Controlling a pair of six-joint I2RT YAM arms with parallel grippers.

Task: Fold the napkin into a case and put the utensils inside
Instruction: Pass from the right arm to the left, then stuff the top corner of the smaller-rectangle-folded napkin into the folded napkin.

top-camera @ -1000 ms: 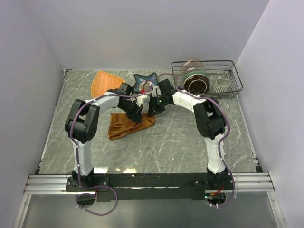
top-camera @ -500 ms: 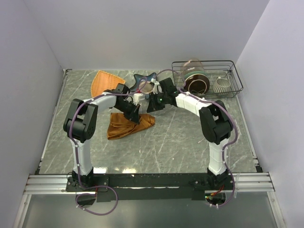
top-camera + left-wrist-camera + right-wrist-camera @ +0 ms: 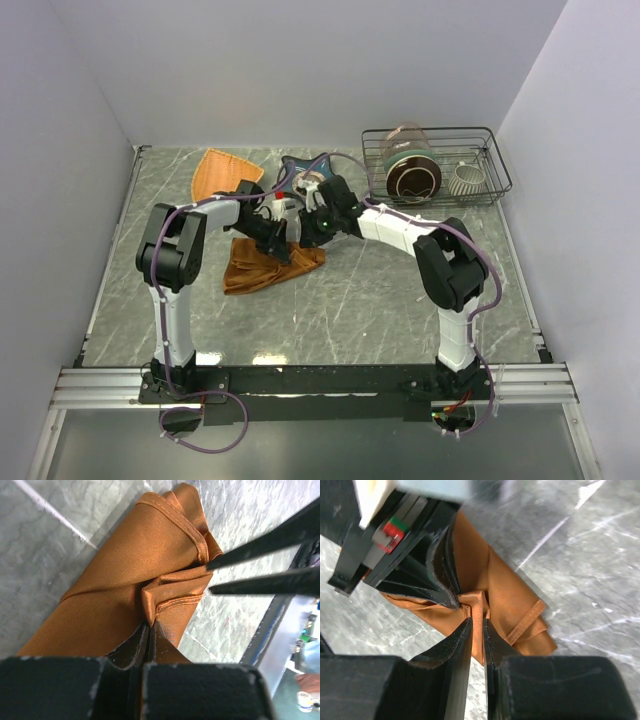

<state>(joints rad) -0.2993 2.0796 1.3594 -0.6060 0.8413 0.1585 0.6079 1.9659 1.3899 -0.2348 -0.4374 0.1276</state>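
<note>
Two arms: both angled inward, tips meeting over the napkin [image 3: 258, 268].
Plate [image 3: 222, 172]: behind the grippers, apart from the cloth.
Left gripper [image 3: 149, 626]: pressed together, pinching a raised fold.
Napkin: crumpled on the table [image 3: 380, 300], left of centre.
Right gripper [image 3: 476, 622]: fingers nearly closed, holding nothing, just beside the left's tips.
Rack [image 3: 440, 129]: far right, well apart, holding plates and a cup [image 3: 467, 178].
</note>
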